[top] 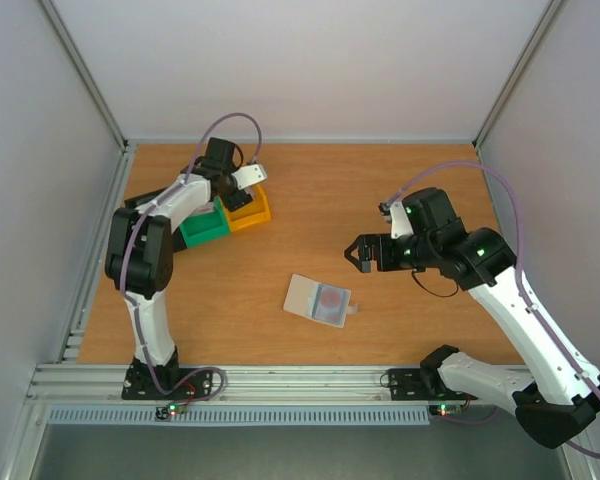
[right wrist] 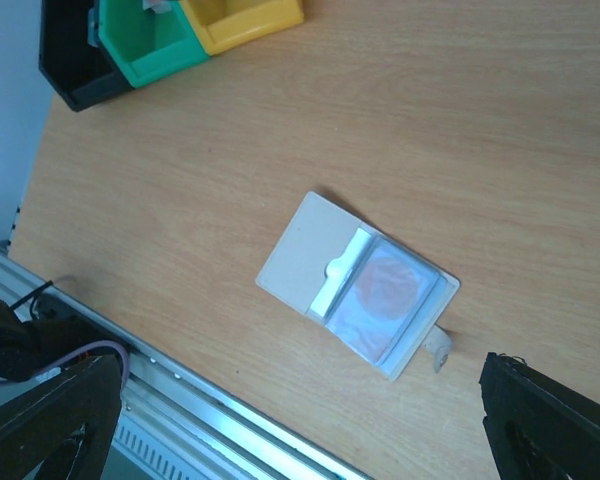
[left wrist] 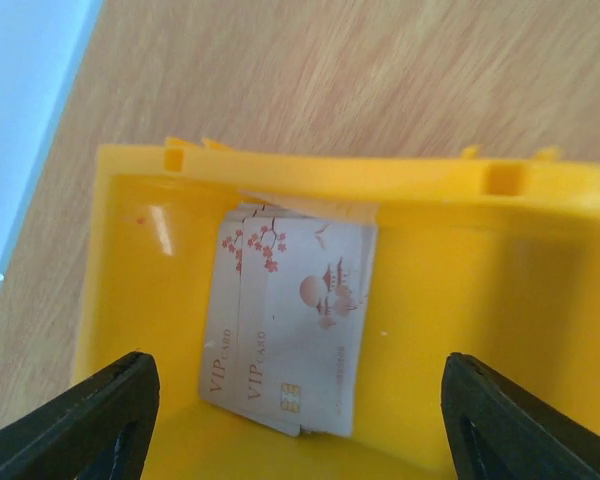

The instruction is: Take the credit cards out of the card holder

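Note:
The card holder (top: pixel 302 294) lies spread open on the table, a whitish sleeve (right wrist: pixel 310 255) with a small tab (right wrist: pixel 438 345). Its right pocket holds a credit card (right wrist: pixel 385 290) with a reddish round print; the left pocket looks empty. Two more pale credit cards (left wrist: pixel 290 320) printed "VIP CARD" lie overlapping in the yellow bin (left wrist: pixel 460 290). My left gripper (left wrist: pixel 300 420) hangs open over that bin (top: pixel 252 212), its fingers apart from the cards. My right gripper (top: pixel 358 252) hovers open above the table, up and right of the holder, holding nothing (right wrist: pixel 300 430).
A green bin (top: pixel 205 225) and a black bin (right wrist: pixel 75 70) stand beside the yellow one at the back left. An aluminium rail (right wrist: pixel 230 415) runs along the near table edge. Walls enclose the left, back and right sides.

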Controlling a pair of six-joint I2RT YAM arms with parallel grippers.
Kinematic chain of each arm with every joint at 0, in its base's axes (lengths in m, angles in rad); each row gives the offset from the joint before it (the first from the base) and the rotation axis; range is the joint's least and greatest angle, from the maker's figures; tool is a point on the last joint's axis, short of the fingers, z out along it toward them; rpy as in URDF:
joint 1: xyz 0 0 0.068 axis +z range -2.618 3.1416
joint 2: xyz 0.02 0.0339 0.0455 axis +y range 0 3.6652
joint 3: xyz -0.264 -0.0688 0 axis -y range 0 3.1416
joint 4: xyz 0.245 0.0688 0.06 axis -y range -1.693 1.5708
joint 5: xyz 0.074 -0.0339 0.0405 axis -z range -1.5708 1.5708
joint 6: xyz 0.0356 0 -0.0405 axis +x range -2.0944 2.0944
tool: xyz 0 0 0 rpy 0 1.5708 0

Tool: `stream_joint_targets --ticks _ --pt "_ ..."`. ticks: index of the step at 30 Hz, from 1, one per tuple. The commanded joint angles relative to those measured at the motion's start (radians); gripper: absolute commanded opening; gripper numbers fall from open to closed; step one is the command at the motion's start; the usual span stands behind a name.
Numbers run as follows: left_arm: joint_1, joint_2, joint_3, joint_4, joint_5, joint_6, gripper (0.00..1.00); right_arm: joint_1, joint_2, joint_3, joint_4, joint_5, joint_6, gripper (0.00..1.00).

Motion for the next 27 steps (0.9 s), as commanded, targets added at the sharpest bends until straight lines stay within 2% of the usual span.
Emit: stream_joint_targets --ticks 1,5,10,13,15,17,20,21,23,25,27 --pt "0.008 -0.148 0.075 -0.139 0.206 -0.055 0.77 -0.005 -0.005 -0.055 -0.028 0.013 0.046 0.97" --pt "0.012 -0.228 0.17 -0.379 0.27 -0.101 0.77 0.0 0.061 -0.126 -0.084 0.094 0.095 0.87" --pt "0.013 -0.397 0.173 -0.649 0.404 -0.138 0.77 0.003 0.065 -0.234 -0.005 0.081 0.131 0.77" --pt "0.005 -0.502 0.083 -0.745 0.535 -0.295 0.77 0.009 0.092 -0.282 0.037 0.075 0.156 0.71" --pt "-0.013 -0.565 -0.051 -0.76 0.596 -0.433 0.77 0.024 0.107 -0.327 0.1 0.045 0.177 0.7" --pt "-0.033 -0.62 -0.191 -0.729 0.644 -0.559 0.77 0.029 0.11 -0.374 0.159 0.007 0.197 0.7" --pt "-0.066 -0.649 -0.397 -0.6 0.675 -0.792 0.77 0.039 0.107 -0.426 0.212 -0.008 0.221 0.69" --pt "-0.084 -0.65 -0.45 -0.523 0.675 -0.881 0.78 0.043 0.103 -0.439 0.228 -0.006 0.23 0.69" --pt "-0.122 -0.627 -0.496 -0.413 0.684 -0.969 0.81 0.049 0.107 -0.468 0.262 -0.016 0.247 0.69" --pt "-0.162 -0.6 -0.54 -0.286 0.724 -1.049 0.92 0.057 0.116 -0.497 0.309 -0.049 0.27 0.68" --pt "-0.197 -0.568 -0.593 -0.167 0.757 -1.121 0.98 0.075 0.131 -0.514 0.343 -0.056 0.294 0.66"
